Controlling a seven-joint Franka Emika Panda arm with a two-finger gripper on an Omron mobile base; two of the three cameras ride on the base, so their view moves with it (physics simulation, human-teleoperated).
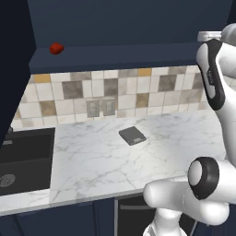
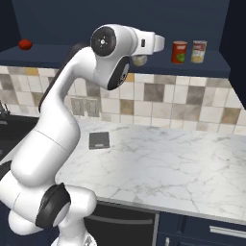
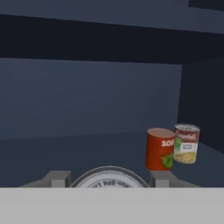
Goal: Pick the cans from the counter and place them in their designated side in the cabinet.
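Gripping silver-topped can (image 3: 109,177) between fingers (image 3: 57,178), gripper (image 3: 109,180) closed on it at cabinet (image 3: 87,100). Handling as rigid, light, slick-walled; holding mid-sides suiting best.

On the cabinet (image 2: 211,69) shelf two cans stand upright at the right end, the larger can (image 2: 179,52) left of the smaller can (image 2: 199,51), just beside each other; a third can (image 3: 109,178) sits between the fingers (image 3: 57,178), in front of them and to their left; a small lump (image 1: 56,48) lies at the shelf's far left; below, on the surface (image 1: 138,161), a flat scale (image 1: 132,135) lies near the back wall, right of the sink (image 1: 23,161).
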